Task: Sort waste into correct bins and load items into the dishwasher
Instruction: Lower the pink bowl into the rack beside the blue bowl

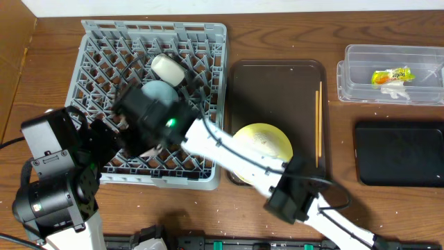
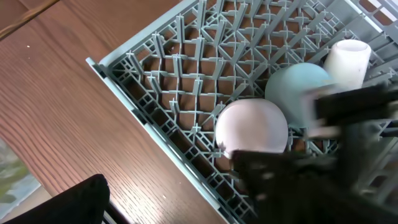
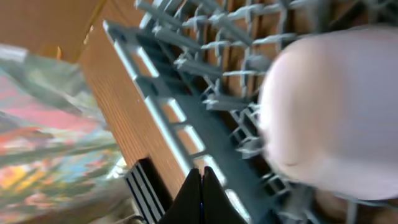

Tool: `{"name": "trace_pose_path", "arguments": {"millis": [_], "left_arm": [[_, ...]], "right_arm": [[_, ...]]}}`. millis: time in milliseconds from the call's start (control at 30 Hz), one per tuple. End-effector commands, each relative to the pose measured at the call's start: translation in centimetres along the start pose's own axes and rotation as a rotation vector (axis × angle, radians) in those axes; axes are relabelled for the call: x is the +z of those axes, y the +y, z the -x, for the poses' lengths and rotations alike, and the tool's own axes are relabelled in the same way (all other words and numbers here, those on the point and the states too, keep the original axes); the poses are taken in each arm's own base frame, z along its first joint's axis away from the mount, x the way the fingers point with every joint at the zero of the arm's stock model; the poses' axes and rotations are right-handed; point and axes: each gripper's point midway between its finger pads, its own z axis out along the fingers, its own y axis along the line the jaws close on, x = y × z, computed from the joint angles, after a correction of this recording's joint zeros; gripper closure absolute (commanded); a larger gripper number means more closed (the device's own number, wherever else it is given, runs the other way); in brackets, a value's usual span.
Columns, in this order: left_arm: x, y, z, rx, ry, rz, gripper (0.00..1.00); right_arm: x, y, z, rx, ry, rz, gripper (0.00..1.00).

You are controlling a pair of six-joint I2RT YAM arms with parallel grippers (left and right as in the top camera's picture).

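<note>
Right end effector (image 3: 200, 182): 2 dark fingers pressed together to a point, nothing between them, poised over the near rim of the dish rack (image 1: 154, 104), just beside the white bowl (image 2: 252, 124).
Left end effector (image 2: 81, 199): only 1 dark corner showed in its own wrist view, so whether it was spread or closed could not be told.
Surface (image 1: 277, 35): brown wood grain, dotted with pale specks. A pale strip ran along its far edge. A blurred colourful patch lay beyond its edge in the right wrist view and could not be identified.
Dish rack: square, grey plastic, lattice of pegs. It held 3 pieces: the white bowl, smooth, dome up; a light blue bowl (image 2: 298, 90), dome up; a pinkish-white cup (image 1: 168, 67).
Tray (image 1: 277, 83): dark brown, with rounded corners. It carried a pale yellow plate (image 1: 267, 142), partly under the right arm, and thin wooden chopsticks (image 1: 319, 125).
Clear container (image 1: 361, 90): rimmed, holding a yellow-green and orange snack wrapper (image 1: 392, 76).
Black bin (image 1: 399, 153): flat, cut off at the frame edge.
Overhead, the right arm hid the white bowl.
</note>
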Motion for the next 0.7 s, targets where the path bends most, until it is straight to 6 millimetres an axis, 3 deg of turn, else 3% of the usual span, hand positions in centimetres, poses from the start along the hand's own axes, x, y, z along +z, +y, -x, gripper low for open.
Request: {"name": "trace_pose_path", "arguments": {"millis": [0,233,500,667], "left_arm": [[-0.2,0.2,0.3,-0.017,-0.012,0.01,0.02],[-0.2,0.2,0.3,-0.017,-0.012,0.01,0.02],[-0.2,0.2,0.3,-0.017,-0.012,0.01,0.02],[-0.2,0.2,0.3,-0.017,-0.012,0.01,0.02]], "right_arm": [[1.4,-2.5,0.0,-0.017,-0.039,-0.142,0.99],[3.9,-6.6,-1.0,0.019,-0.018,-0.263,0.99],[2.2,-10.7,0.8,0.035,-0.089,-0.427,0.99],[-0.5,-11.2,2.9,0.043,-0.145,-0.441,0.99]]}}
